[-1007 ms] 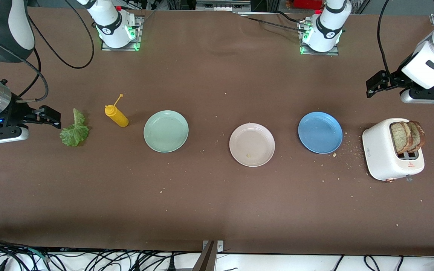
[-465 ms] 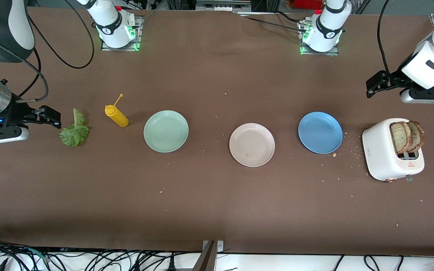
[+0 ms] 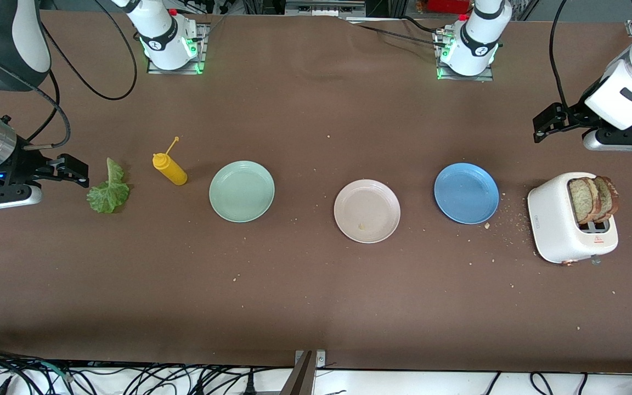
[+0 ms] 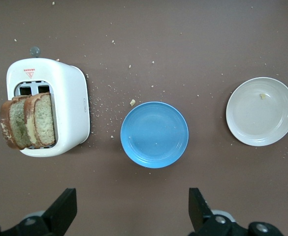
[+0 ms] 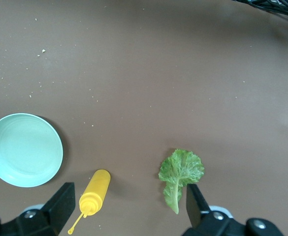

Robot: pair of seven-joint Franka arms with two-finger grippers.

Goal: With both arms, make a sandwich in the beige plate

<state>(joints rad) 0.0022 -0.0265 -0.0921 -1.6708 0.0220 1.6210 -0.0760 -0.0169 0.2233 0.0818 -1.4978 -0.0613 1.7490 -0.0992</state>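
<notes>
1. The beige plate (image 3: 367,211) lies flat near the middle of the table (image 3: 316,307) and serves as the landmark here; it holds only a small crumb.
2. The blue plate (image 3: 466,193) lies beside the beige plate toward the left arm's end, slightly farther from the front camera, the 2 rims apart.
3. The mint-green plate (image 3: 242,191) lies beside the beige plate toward the right arm's end, also apart from it.
4. 2 slices of brown bread (image 3: 593,198) stand upright in the slots of the white toaster (image 3: 560,230), well apart from the beige plate, past the blue plate.
5. The lettuce leaf (image 3: 108,189) lies flat on the table well apart from the beige plate, past the mint-green plate and the tilted yellow squeeze bottle (image 3: 170,168).
6. The left gripper (image 3: 545,125) hangs over the table near the toaster, jaws spread wide and empty.
7. The right gripper (image 3: 72,170) hangs just beside the lettuce leaf, jaws spread wide, holding nothing.
8. Crumbs lie scattered between the blue plate and the toaster.
</notes>
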